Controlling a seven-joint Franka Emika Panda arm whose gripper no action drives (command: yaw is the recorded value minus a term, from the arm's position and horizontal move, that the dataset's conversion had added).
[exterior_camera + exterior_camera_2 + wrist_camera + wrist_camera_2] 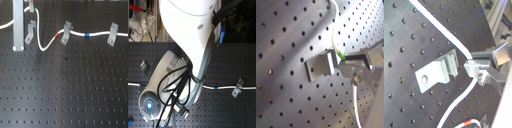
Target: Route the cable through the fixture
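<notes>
The white cable (75,34) runs across the far part of the black perforated board. It passes a red band (56,36), a middle clip (65,31), a blue band (87,35) and a right-hand clip (113,34). Left of the red band it sags in a loop (45,48), then rises to a green band (34,9). My gripper (349,62) is shut on the cable at that green band (341,56), right beside the left-hand clip (436,74). The cable is not inside this clip. In the second exterior view the arm (188,30) hides the gripper.
A tall metal bar (19,25) of the gripper assembly stands at the first exterior view's left, in front of the cable. The board (65,90) is bare below the clips. In the second exterior view, the cable (218,88) and one clip (237,89) show at the right.
</notes>
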